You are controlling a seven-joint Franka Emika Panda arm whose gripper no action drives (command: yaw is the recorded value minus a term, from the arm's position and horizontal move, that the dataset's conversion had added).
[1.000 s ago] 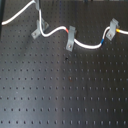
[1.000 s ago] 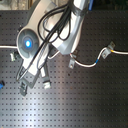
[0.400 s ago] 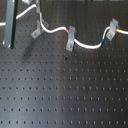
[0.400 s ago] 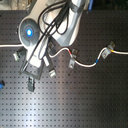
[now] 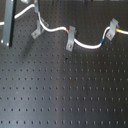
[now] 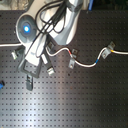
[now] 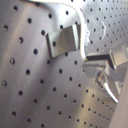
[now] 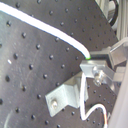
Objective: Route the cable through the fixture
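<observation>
The white cable [image 5: 90, 45] runs through the middle clip [image 5: 70, 38] and the right clip [image 5: 112, 27], with a red band by the middle one and blue and yellow bands by the right one. From the left fixture [image 5: 36, 34] it rises steeply, then bends left out of frame. In the second wrist view, the cable [image 8: 50, 32] runs into my gripper [image 8: 93, 70], which looks shut on it just above the fixture [image 8: 65, 96]. The first wrist view shows the same fixture [image 7: 65, 40] beside the gripper [image 7: 98, 70]. In the second exterior view, the arm [image 6: 65, 25] hides much of the cable's left part.
A black perforated board [image 5: 65, 95] carries everything. A dark upright bar [image 5: 10, 25] stands at the first exterior view's left. Dark boxy parts [image 6: 28, 67] hang under the arm in the second exterior view. The cable's ends run off both sides of the second exterior view.
The arm has shifted off the left clip. The dark bar has come into the first exterior view's left. The cable's left loop now is shallower.
</observation>
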